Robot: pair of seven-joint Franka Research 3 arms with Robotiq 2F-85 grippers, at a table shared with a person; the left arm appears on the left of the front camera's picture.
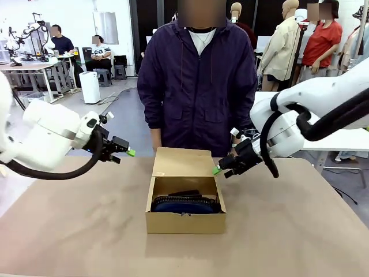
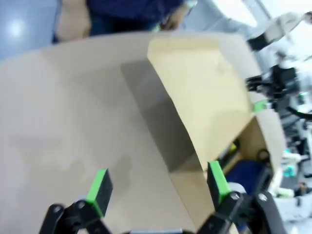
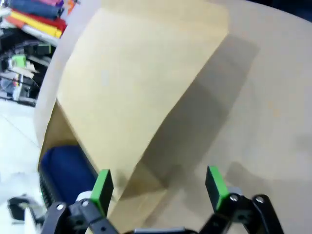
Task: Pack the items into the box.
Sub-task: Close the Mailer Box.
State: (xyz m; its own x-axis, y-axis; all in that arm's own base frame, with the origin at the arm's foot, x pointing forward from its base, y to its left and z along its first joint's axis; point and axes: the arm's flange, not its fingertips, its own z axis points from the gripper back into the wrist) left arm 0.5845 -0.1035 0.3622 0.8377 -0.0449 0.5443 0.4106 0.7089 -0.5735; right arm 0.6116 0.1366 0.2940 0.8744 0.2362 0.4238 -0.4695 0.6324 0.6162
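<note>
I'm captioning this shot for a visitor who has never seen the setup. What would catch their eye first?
The open cardboard box at the middle of the table, its lid tipped back toward the person, with a navy blue pouch inside. Next, the two white arms flanking it: the left gripper hangs off to the box's left, and the right gripper sits by the lid's right edge, both with green-tipped fingers spread and empty.

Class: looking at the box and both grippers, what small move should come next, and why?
Probably bring both grippers in to the raised lid's left and right edges to grip it and fold it shut: the pouch lies inside the box, and both grippers, left too, are open and empty.
</note>
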